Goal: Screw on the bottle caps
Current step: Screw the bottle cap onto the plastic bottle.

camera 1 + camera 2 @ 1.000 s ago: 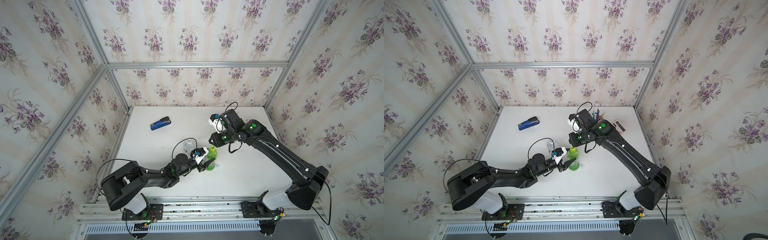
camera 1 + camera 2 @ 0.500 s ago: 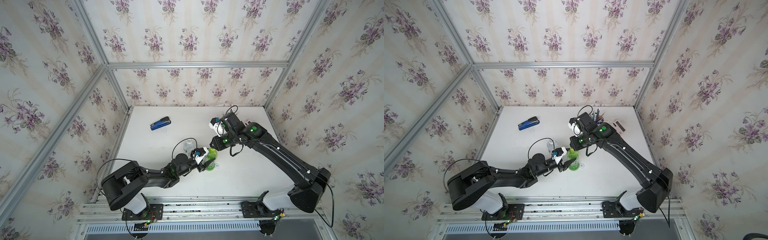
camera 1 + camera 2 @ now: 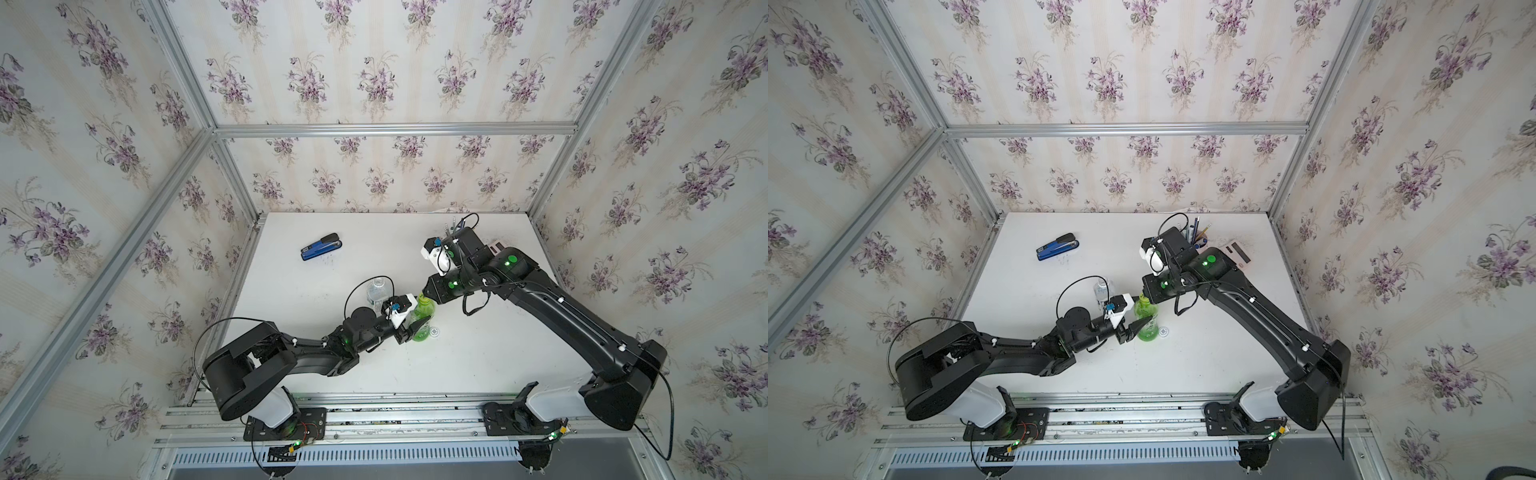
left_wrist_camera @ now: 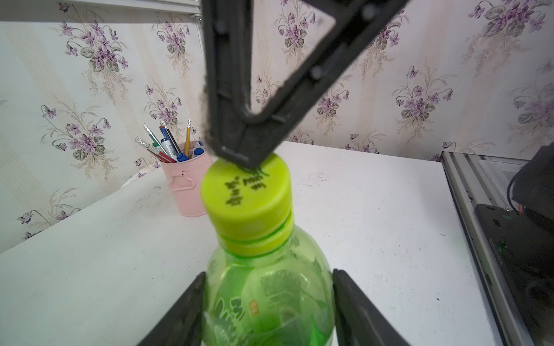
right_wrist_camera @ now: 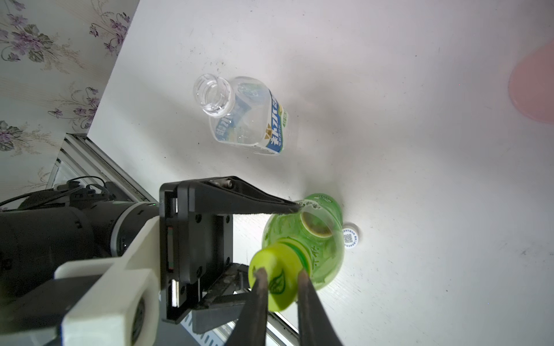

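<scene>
The translucent green bottle [image 3: 422, 322] [image 4: 269, 293] stands upright near the table's middle. My left gripper [image 4: 268, 274] [image 3: 1144, 322] is shut on its body, one finger on each side. The yellow-green cap [image 4: 245, 203] [image 5: 275, 278] sits on its neck. My right gripper [image 5: 281, 272] [image 3: 423, 293] comes down from above, shut to a narrow gap. Its fingertips [image 4: 248, 158] are at the cap's top face, not round its sides. The clear labelled bottle [image 5: 248, 116] [image 3: 376, 291] stands open-necked just behind. The white cap [image 5: 349, 238] [image 3: 1163, 331] lies on the table beside the green bottle.
A blue stapler [image 3: 321, 246] lies at the back left. A pink pen cup [image 4: 187, 182] [image 3: 1196, 235] and a calculator [image 3: 1237, 251] stand at the back right, behind my right arm. Papered walls close three sides, with a metal rail along the front.
My right gripper has come down and forward from behind the green bottle onto its cap, its fingers drawing closer together. The left gripper and the bottle have stayed put.
</scene>
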Controlling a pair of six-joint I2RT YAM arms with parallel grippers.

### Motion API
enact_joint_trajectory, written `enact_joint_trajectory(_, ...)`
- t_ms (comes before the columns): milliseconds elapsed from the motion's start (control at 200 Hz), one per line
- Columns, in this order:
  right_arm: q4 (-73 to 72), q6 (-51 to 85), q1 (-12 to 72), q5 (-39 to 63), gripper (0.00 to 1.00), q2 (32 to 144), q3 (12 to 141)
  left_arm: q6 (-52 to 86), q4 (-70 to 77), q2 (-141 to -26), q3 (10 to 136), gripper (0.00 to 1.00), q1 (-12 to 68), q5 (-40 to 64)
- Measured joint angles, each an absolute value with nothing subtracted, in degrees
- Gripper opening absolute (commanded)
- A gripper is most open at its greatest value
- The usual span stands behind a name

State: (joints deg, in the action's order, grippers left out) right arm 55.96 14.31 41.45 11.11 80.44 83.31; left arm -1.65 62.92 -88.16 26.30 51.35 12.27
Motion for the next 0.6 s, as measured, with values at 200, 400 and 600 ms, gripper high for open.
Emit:
enact_joint_trajectory(200, 55.96, 15.05, 41.45, 11.11, 0.20, 79.72, 81.38, -1.28, 62.87, -88.16, 26.33, 0.64, 51.35, 12.01)
enact_joint_trajectory(400, 55.99, 15.81, 40.82, 10.24, 0.20, 79.68, 82.04, -1.10, 62.85, -88.16, 26.35, 0.64, 51.35, 12.08)
enact_joint_trajectory(600, 55.92, 16.56, 40.49, 9.65, 0.20, 81.28, 84.60, -1.30, 62.85, -88.16, 26.35, 0.64, 51.40, 12.67)
